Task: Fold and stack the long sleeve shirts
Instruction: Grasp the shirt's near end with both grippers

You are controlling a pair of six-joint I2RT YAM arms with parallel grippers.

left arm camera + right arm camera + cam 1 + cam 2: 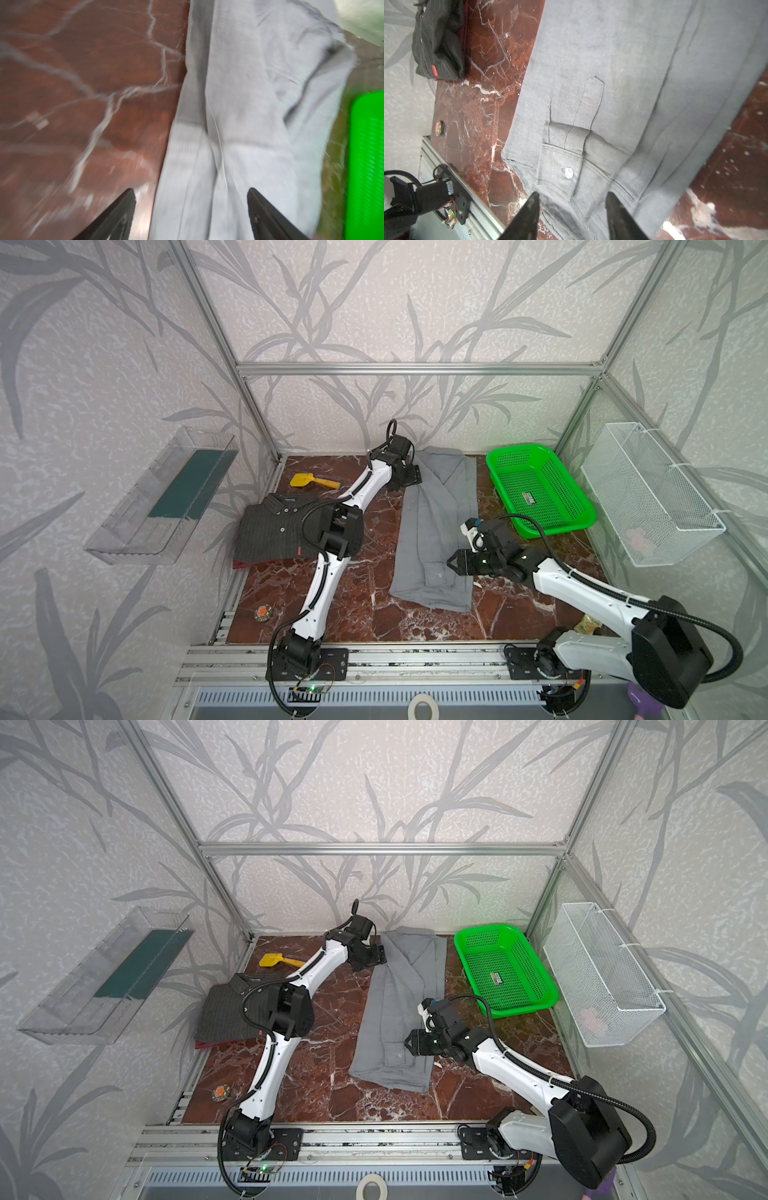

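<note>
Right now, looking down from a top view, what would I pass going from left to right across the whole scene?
Clear wall bin → dark pinstriped shirt → light-grey shirt → green mesh basket → white wire basket.

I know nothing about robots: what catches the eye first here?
A long light-grey shirt lies folded lengthwise mid-table, the left claw open by its collar end, the right claw open over its near part. A bright green basket sits at the back right; at left, a folded pinstriped shirt rests on a dark red garment.
</note>
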